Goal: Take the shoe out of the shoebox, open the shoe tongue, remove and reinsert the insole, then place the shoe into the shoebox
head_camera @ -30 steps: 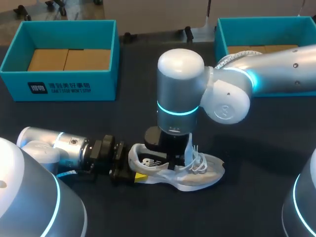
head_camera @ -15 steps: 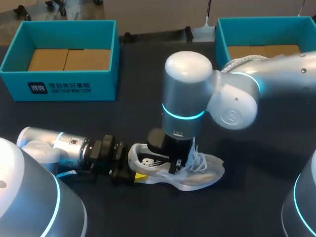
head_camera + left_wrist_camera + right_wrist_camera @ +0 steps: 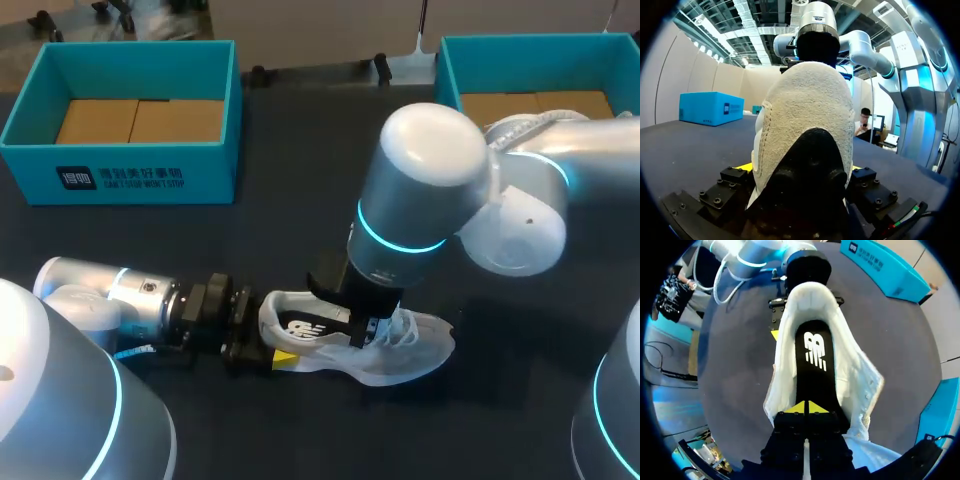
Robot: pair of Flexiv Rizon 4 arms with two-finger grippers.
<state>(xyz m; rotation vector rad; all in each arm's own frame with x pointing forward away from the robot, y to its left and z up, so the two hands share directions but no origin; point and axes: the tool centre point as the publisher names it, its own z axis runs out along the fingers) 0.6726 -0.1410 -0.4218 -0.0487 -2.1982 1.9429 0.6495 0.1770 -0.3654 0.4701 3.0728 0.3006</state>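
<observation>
The right jaws point down into the mouth of the white sneaker (image 3: 860, 382). Their yellow tips are closed together and press on the forward part of the black insole (image 3: 812, 372). I cannot tell whether a fold of the insole is actually pinched between them. The left jaws lie low along the counter (image 3: 300, 150) and are clenched on the sneaker's heel, one finger on each side of it, as the left wrist view shows. The sneaker stands upright on its sole on the counter, out of any box, between the two arms, with its toe away from the left arm (image 3: 120, 300). Its laces (image 3: 405, 325) are loose beside the right arm (image 3: 430, 200). The insole lies flat inside the shoe, so I judge the removal step to be just starting. Two teal shoeboxes, one (image 3: 120, 175) at the far left and one (image 3: 450, 75) at the far right, sit well apart from the shoe.

The main risk is a poor hold on the insole. If the tips only rest on it, they would slide off when raised. If the insole sticks or catches under the tongue, pulling could lift the whole sneaker and twist the heel out of the left jaws.
</observation>
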